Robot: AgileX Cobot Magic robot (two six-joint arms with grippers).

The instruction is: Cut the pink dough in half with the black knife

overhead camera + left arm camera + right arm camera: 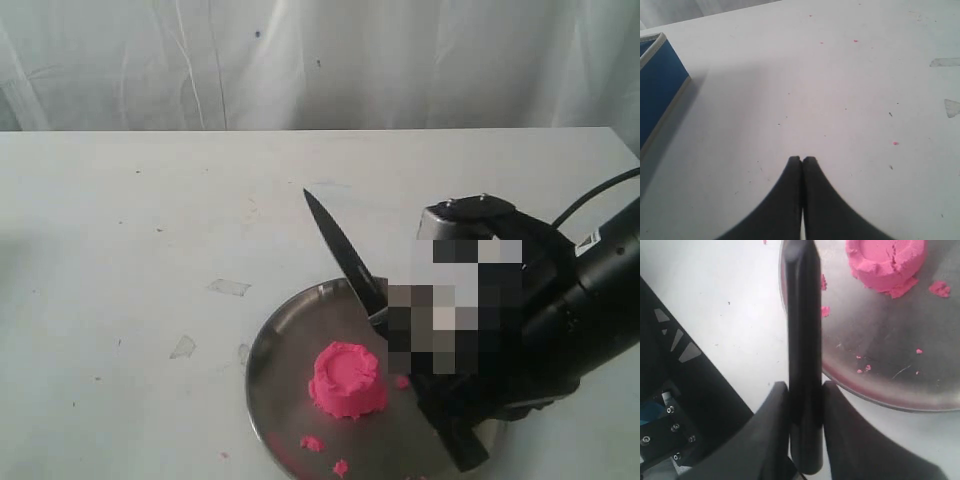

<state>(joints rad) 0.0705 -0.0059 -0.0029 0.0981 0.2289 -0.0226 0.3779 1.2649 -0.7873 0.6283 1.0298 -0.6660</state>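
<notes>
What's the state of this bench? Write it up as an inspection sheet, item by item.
Surface: white table, lightly speckled.
Job's things: pink dough whole on the steel plate; black knife held, blade clear of the dough.
Clutter: pink crumbs on the plate; clear scraps on the table; blue box in the left wrist view.
Grippers: right gripper shut on the knife's handle; left gripper shut, empty, above the table.
Cables: black cable behind the right arm.
Surroundings: white curtain behind the table.
</notes>
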